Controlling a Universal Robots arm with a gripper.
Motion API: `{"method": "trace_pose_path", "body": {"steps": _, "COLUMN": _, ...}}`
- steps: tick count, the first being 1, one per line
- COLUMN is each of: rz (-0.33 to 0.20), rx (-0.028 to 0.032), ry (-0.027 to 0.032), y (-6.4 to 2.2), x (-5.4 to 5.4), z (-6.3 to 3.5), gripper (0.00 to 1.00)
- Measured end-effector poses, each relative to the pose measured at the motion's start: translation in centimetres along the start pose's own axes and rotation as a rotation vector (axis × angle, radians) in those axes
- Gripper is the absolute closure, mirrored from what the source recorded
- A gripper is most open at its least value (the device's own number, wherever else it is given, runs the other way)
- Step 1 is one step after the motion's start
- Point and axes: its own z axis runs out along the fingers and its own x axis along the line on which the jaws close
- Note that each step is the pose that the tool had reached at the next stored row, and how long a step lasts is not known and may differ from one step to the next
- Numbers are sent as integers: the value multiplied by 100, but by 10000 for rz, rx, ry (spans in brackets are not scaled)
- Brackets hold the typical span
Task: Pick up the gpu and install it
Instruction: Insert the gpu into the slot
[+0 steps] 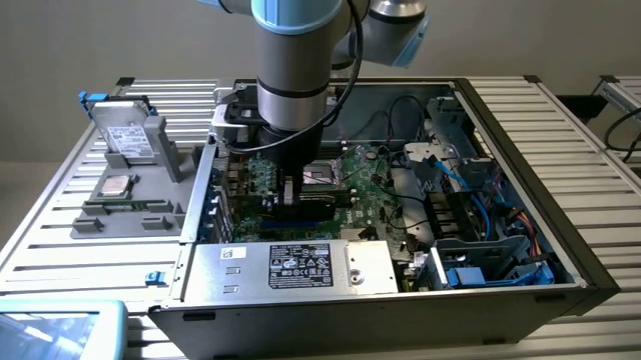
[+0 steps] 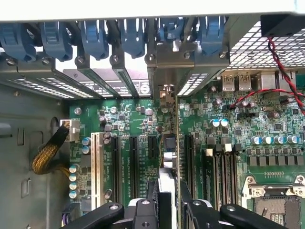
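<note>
The gpu (image 2: pixel 167 191) stands on edge between the gripper (image 2: pixel 168 198) fingers, pinched partway closed around it, down among the expansion slots of the green motherboard (image 2: pixel 133 119) in the open computer case (image 1: pixel 521 187). Low in the exterior view, the power supply (image 1: pixel 300 266) wears a black label with white print, too small to read from here. At upper left a white-labelled hard drive (image 1: pixel 125 135) leans on a grey fixture (image 1: pixel 130 202). Everything sits on a ribbed metal table (image 1: pixel 60 247) before a plain beige wall (image 1: pixel 120 37).
</note>
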Motion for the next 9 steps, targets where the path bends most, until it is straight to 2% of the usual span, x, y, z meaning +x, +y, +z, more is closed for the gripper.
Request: {"method": "trace_pose_path", "body": {"steps": 9, "rz": 0, "rx": -1, "ry": -7, "y": 19, "x": -6, "z": 11, "gripper": 72}}
